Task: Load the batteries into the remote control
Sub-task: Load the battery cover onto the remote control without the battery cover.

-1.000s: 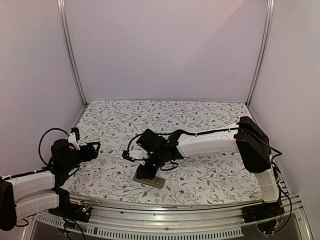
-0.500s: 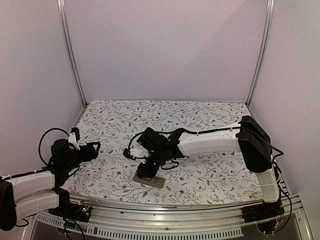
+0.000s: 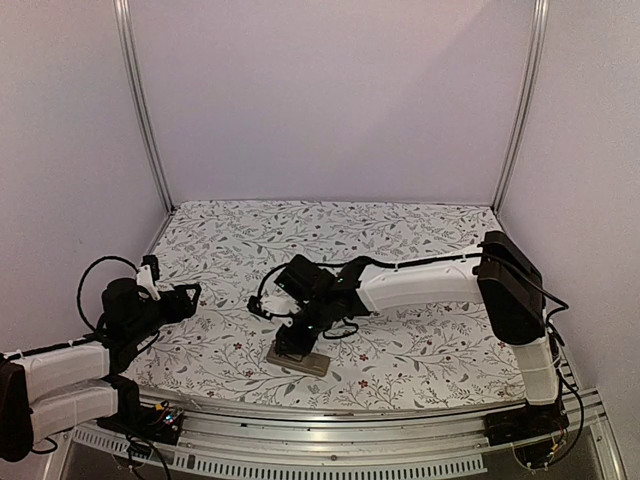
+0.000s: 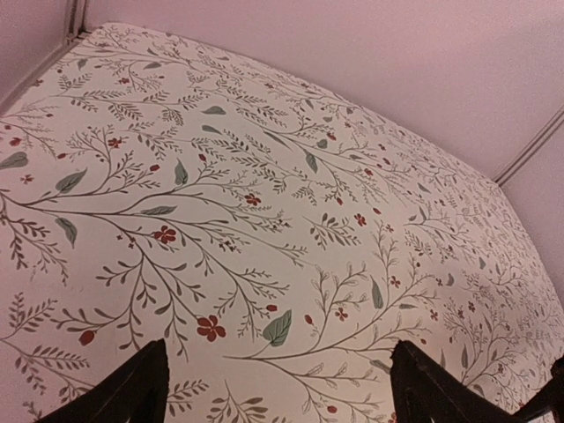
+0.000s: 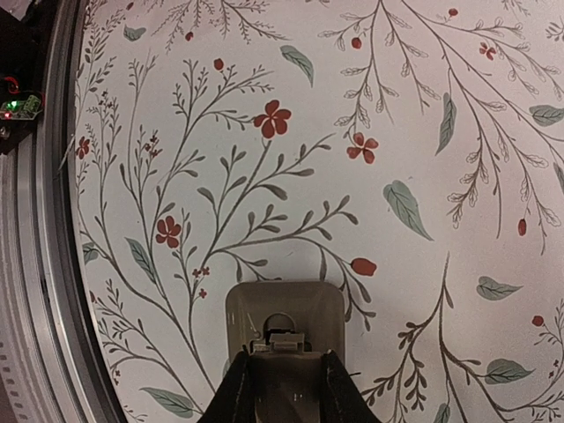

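remote control (image 5: 284, 308): greyish-tan back | tablecloth (image 4: 264, 132): white, green leaves, red flowers, dark twigs | wall (image 3: 330, 100): pale lilac

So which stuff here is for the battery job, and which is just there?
For the job:
- remote control, back side up
- right gripper, down at the remote
- left gripper, open and empty
- batteries: none showing

Just there:
- flowery cloth
- metal rail at the front
- little board with lights
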`<state>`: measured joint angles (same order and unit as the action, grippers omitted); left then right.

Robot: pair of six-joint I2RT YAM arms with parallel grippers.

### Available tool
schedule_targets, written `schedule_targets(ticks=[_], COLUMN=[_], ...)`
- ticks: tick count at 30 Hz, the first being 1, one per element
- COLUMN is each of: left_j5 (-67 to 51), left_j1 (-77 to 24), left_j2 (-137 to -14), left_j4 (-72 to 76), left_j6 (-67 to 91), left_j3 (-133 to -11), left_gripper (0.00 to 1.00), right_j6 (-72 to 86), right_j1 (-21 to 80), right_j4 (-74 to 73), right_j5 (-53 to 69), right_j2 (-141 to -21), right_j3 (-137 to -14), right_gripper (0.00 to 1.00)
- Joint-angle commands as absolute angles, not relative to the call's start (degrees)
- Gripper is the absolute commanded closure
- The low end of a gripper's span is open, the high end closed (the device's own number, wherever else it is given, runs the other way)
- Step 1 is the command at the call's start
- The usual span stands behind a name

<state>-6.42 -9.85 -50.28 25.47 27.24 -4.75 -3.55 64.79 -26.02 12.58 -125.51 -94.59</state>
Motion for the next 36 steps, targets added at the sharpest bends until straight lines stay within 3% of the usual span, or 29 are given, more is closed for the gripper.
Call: schedule_targets(ticks=[1, 36], left_j5=[-6.6, -6.7], left_j1=[-9.4, -9.4], left_j2=[-50.7, -50.7], left_j4=[26.2, 26.1], left_j6=[27.3, 27.3], left_j3=[-4.1, -4.1], left_gripper=[0.13, 0.13], right_j6=[-3.1, -7.9], right_j1=[64.6, 65.5], right_j4=[-25.3, -26.4], right_j5=[12.2, 8.9], right_j2=[-125.0, -125.4], right_j3=[-92.8, -94.1], right_gripper=[1.00, 1.00])
